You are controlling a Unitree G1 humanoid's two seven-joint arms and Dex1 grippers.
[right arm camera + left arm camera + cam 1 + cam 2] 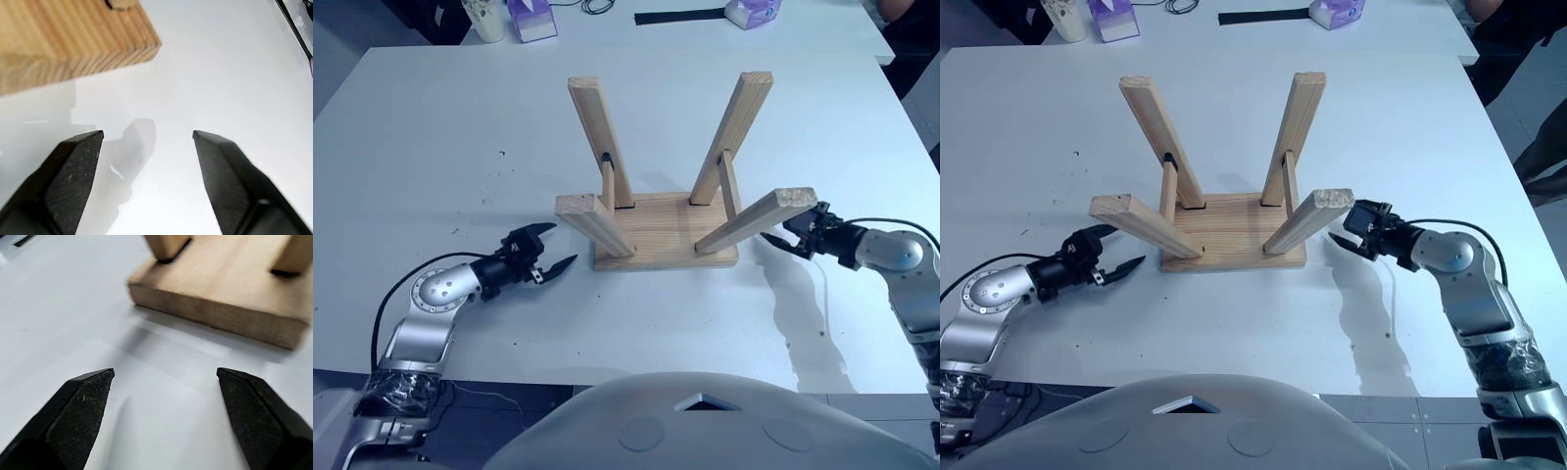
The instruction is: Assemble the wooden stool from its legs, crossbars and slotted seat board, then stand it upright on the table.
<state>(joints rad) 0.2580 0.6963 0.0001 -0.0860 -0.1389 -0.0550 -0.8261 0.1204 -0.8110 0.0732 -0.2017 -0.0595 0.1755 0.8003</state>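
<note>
While stool rests legs-up on white table | purple box at far edge

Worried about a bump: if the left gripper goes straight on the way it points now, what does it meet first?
The left gripper would probably meet the side edge of the seat board first; bare table lies between, depth unclear.

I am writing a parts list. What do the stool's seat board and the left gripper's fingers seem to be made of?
Seat board: pale, bare-looking softwood, perhaps pine; grain lines show and no gloss.
Left gripper fingers: black, matte, probably plastic or rubber-faced; the surface looks finely grained, material uncertain.
</note>
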